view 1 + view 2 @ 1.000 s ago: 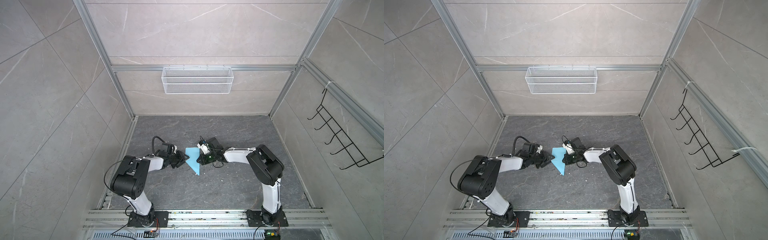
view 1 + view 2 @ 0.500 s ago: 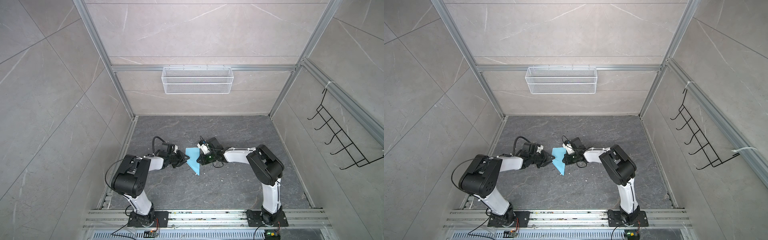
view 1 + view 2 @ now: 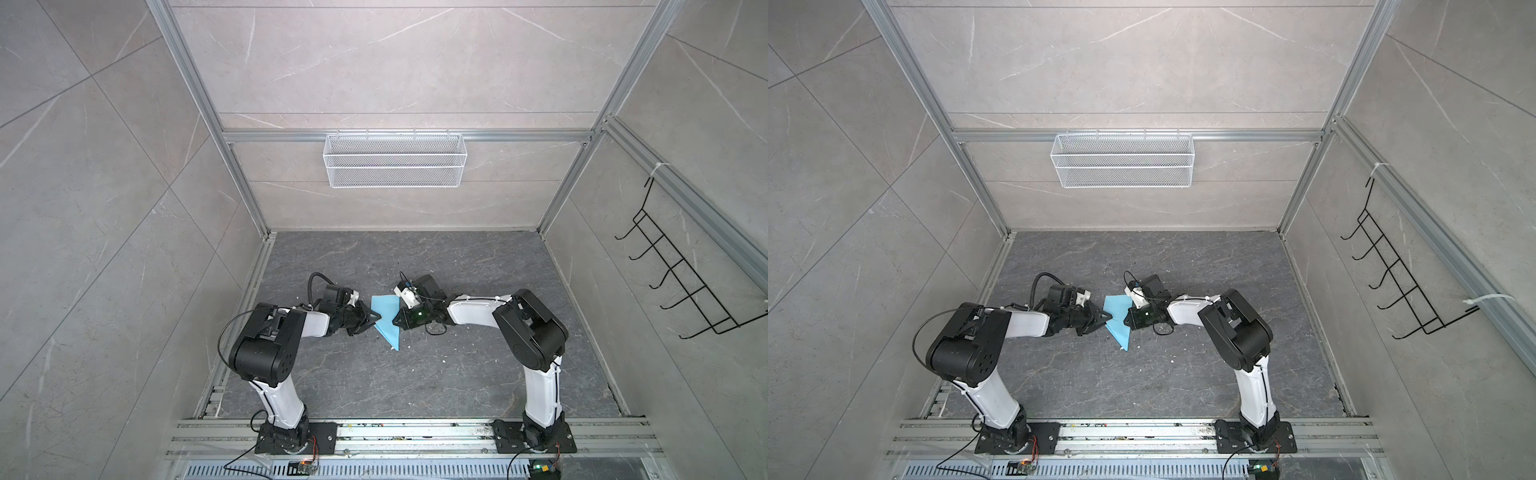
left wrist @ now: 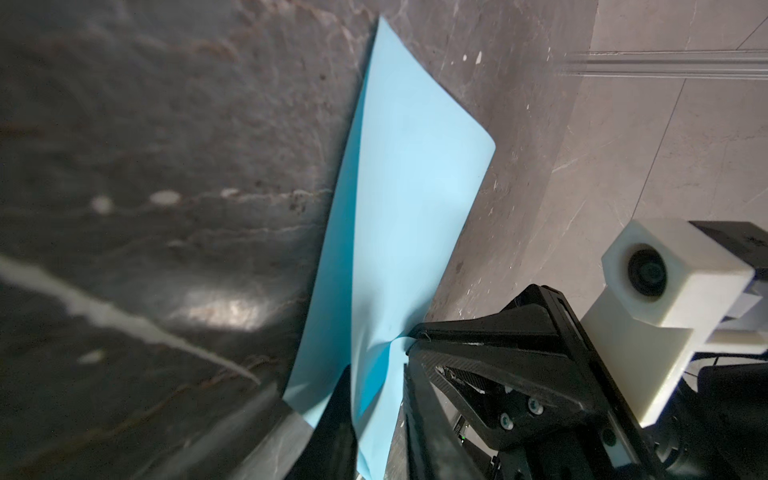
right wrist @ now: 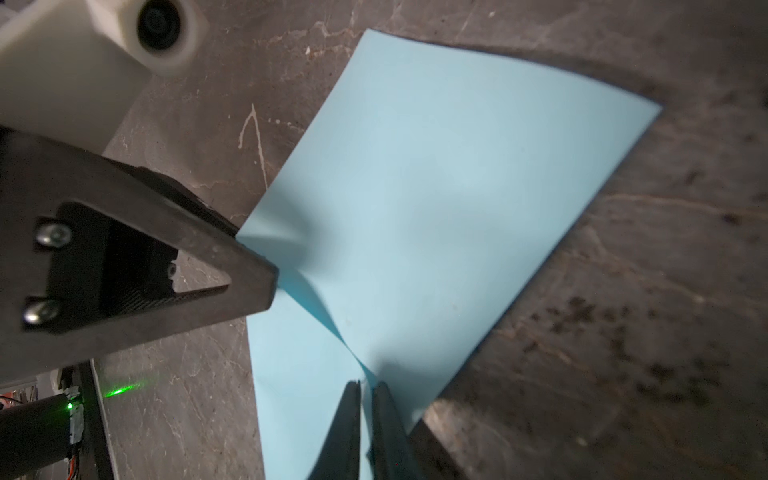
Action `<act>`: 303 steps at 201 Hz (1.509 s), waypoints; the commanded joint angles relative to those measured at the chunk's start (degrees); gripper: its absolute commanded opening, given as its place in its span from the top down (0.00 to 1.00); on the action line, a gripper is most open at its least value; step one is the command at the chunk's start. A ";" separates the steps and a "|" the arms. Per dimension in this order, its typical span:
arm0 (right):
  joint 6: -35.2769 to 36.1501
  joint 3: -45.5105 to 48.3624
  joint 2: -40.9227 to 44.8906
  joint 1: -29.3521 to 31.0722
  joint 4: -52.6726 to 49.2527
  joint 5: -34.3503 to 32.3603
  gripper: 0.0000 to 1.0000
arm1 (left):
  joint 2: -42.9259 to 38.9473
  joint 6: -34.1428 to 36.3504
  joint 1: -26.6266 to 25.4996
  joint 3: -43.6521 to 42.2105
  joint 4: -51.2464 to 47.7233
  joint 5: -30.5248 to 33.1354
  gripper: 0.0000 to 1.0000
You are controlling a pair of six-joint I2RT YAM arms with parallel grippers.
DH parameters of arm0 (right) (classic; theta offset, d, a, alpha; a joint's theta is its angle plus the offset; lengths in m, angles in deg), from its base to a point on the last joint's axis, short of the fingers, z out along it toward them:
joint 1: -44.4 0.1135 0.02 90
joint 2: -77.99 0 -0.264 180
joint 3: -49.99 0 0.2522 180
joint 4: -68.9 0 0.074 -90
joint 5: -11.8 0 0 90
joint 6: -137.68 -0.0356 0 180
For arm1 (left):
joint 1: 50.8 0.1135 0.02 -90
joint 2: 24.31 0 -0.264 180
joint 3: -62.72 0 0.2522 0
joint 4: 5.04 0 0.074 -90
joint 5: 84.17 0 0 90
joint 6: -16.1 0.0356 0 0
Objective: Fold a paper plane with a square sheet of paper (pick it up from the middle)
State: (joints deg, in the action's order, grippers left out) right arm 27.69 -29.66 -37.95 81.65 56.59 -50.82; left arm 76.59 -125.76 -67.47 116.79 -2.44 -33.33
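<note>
The left gripper [image 5: 262, 286] has just clamped the paper's [image 5: 436, 187] edge opposite the right gripper's [image 5: 365, 401] clamp; held both sides, it looks ready for folding.

Both arms stretch low and inward, left gripper [image 3: 376, 318] and right gripper [image 3: 397, 322] pinched nearly closed, tips facing.

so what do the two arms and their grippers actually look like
The left arm and right arm match: glossy white links between chunky black joints, with thin black cables looping off them. The left gripper and right gripper have black wedge-shaped fingers fixed with small screws, each beside a white camera block.
</note>
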 commanded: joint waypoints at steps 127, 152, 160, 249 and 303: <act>2.97 12.50 19.00 -0.95 2.99 -15.85 0.40 | -7.24 -3.27 0.15 -0.54 -1.24 6.78 0.96; 7.51 14.68 21.40 2.02 5.76 -21.01 0.35 | -12.73 -6.43 -0.88 -2.62 -3.95 13.14 0.97; 9.40 14.87 21.83 3.53 6.35 -23.29 0.34 | -14.71 -7.05 -1.57 -3.01 -5.74 15.61 0.96; 25.95 23.78 18.55 15.97 31.70 -27.11 0.43 | -25.05 -15.57 -9.06 -2.35 -22.74 32.40 0.96; 32.05 27.20 11.28 19.66 47.43 -28.64 0.46 | -24.09 -18.57 -9.78 -1.99 -24.62 32.33 0.97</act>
State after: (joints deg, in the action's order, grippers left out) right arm 55.36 -3.10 -22.96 99.73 93.46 -77.18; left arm 52.63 -141.76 -76.93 112.79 -24.84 -2.12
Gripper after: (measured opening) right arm 0.541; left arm 0.056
